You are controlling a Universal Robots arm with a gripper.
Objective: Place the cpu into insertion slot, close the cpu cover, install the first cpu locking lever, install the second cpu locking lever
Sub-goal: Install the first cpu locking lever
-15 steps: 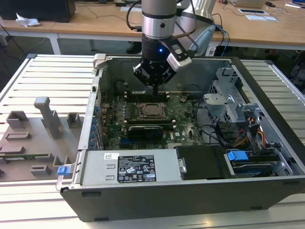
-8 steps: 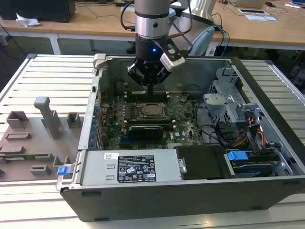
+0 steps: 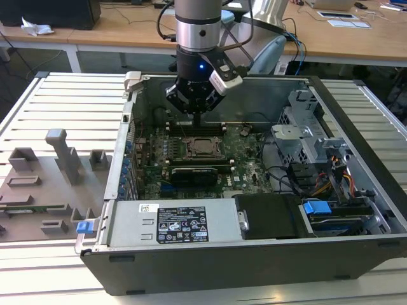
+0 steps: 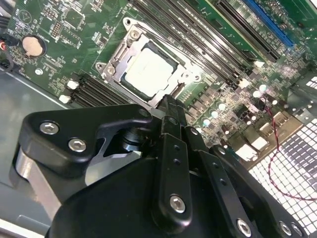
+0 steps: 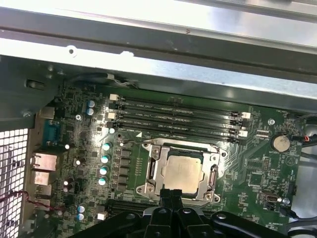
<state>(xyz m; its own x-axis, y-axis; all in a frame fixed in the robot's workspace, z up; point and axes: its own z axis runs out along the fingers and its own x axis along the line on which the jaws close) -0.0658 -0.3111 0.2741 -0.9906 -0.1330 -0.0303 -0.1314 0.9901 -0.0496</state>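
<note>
Cpu (image 5: 183, 171): pale metal top, lying flat and square in the insertion slot (image 5: 214, 174) near the middle of the green motherboard (image 5: 79, 148). The cpu cover (image 5: 156, 166) is down around it, and the chip shows through the window. A thin wire locking lever (image 5: 141, 142) runs beside the frame's edge; I cannot tell if it is hooked.

Risk, as I judge it: the pincer tip is very near the frame's edge. A push that lands off the lever could slide onto the cover or the small parts beside the socket and scrape the board. If a lever is unlatched, it could spring up and lift the cover.

Pincer (image 5: 171, 194): clenched, fingers pressed together, nothing between them. In both wrist views the tip (image 4: 171, 101) sits just beside one edge of the cover, off the chip itself; contact not clear. In the exterior view it (image 3: 199, 121) hangs above the socket, on the far side.

Outward: memory slots (image 5: 173, 116) beyond the socket, open computer case (image 3: 356, 159), slatted surface (image 3: 63, 95) beneath.
</note>
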